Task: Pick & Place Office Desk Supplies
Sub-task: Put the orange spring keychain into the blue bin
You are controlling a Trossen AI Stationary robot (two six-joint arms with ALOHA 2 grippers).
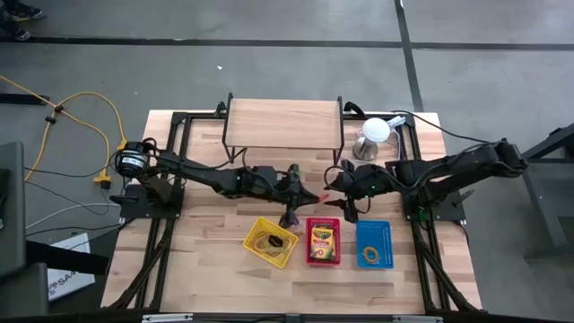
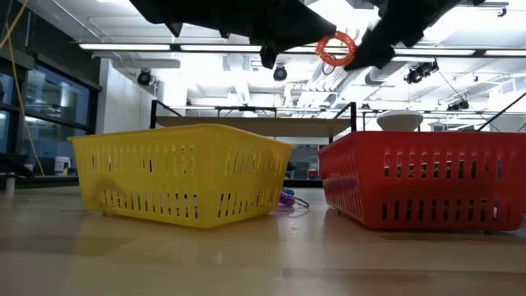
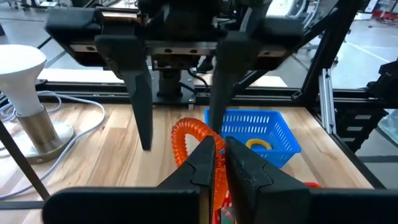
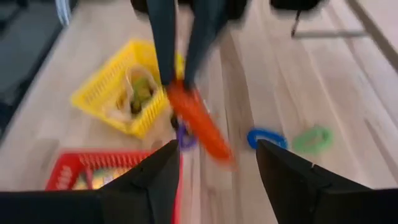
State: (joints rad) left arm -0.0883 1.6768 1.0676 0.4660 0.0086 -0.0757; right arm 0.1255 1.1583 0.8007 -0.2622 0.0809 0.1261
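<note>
My left gripper (image 3: 219,158) reaches over the table's middle and is shut on an orange coiled ring (image 3: 186,140), which is high above the baskets (image 2: 335,49). My right gripper (image 4: 217,180) faces it from the table's right, open, with the ring (image 4: 196,121) just ahead of its fingers and untouched. Below stand a yellow basket (image 1: 271,240) with rubber bands, a red basket (image 1: 323,260) with a crayon box (image 1: 322,239), and a blue basket (image 1: 374,231) with a yellow ring (image 1: 369,256). My left gripper pinches the orange ring's near side (image 3: 200,132) between its two fingers. The fingers come nearly level from the table's left. The ring is lifted clear of the table and sticks out beyond the fingertips toward my right gripper.
A blue ring (image 4: 264,138), a green ring (image 4: 314,138) and a purple ring (image 4: 183,137) lie loose on the table. A wooden shelf (image 1: 284,126) stands at the far edge, and a white dome on a metal base (image 1: 372,136) at the far right.
</note>
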